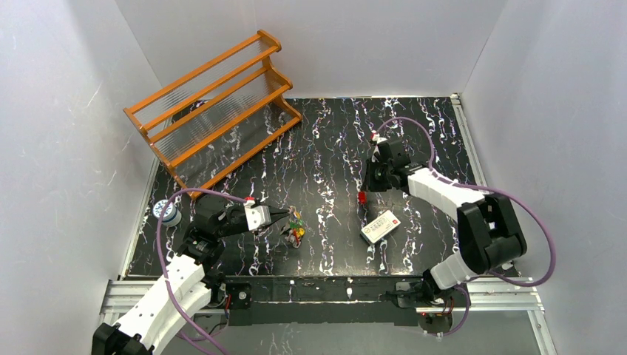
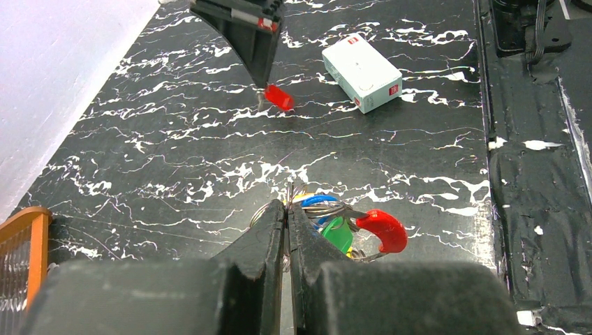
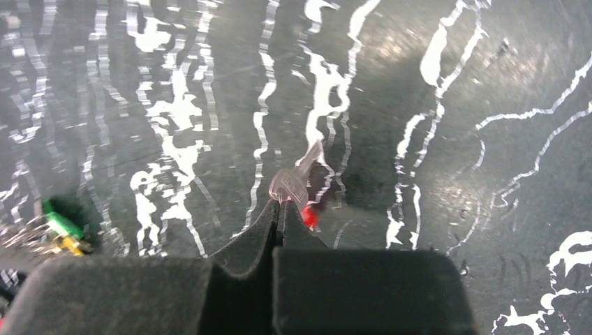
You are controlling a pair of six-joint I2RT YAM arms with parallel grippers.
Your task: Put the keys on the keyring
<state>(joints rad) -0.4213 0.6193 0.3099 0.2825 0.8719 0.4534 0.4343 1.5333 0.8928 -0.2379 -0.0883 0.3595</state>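
Observation:
My left gripper (image 2: 287, 204) is shut on the thin silver keyring (image 2: 257, 215), well above the mat at the front left (image 1: 285, 216). Keys with blue (image 2: 317, 201), green (image 2: 338, 234) and red (image 2: 380, 229) heads bunch on the ring right of the fingers, with a yellow one partly hidden. My right gripper (image 3: 281, 202) is shut on a red-headed key (image 3: 309, 216); its silver blade (image 3: 294, 180) sticks out past the fingertips. In the top view that gripper (image 1: 364, 191) points down at mid-table with the red key (image 1: 362, 198) at its tip.
A white rectangular box (image 1: 380, 225) with a red dot lies just right of the right gripper's tip. An orange wooden rack (image 1: 214, 111) stands at the back left. A small blue-and-white spool (image 1: 168, 213) sits at the mat's left edge. White walls enclose the table.

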